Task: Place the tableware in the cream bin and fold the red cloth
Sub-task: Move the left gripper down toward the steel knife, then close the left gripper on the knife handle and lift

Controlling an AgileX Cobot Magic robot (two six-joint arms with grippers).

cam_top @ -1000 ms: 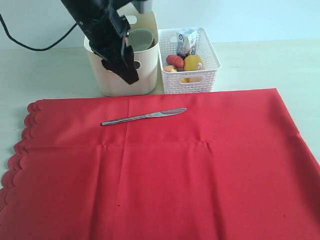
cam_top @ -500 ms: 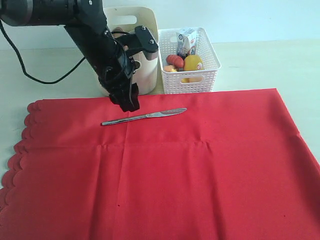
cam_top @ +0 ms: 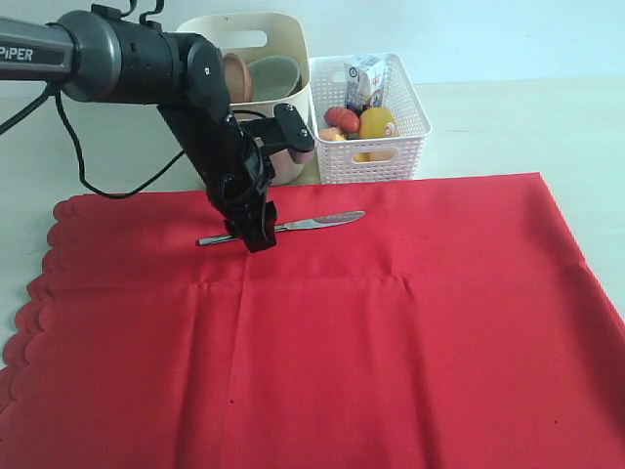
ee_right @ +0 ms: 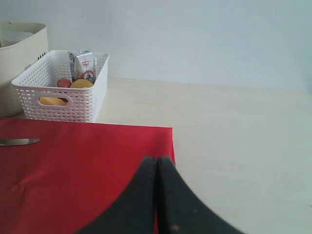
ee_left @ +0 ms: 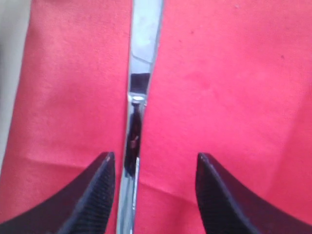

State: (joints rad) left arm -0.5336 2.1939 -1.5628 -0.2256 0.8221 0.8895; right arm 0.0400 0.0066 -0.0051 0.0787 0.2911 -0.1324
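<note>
Over the far strip of the cloth: my left gripper [cam_top: 256, 234] hangs low above the steel knife [cam_top: 327, 220], fingers spread wide to either side of the handle and pinching nothing.
Fit in the jaws: the handle lies between my fingers [ee_left: 97, 195] but nearer one than the other. I cannot tell whether the tips touch the fabric.
My other hand: the right gripper [ee_right: 156, 165] is pressed together and empty, by the cloth's right edge and well apart from the knife.
Done so far: a speckled bowl [cam_top: 273, 73] and a wooden plate [cam_top: 236, 76] sit inside the cream bin [cam_top: 283, 34]. No other tableware shows on the cloth.
Left to do: I judge the knife to be the last piece, then the fold. The red cloth [cam_top: 391, 342] lies flat and open.
Where the knife is: flat on the cloth, just in front of the bin.
Long axis: it runs nearly along the cloth's far edge, slightly slanted.
Pointing: the blade tip points toward the white lattice basket [cam_top: 391, 147] side, the handle end toward the scalloped edge.
</note>
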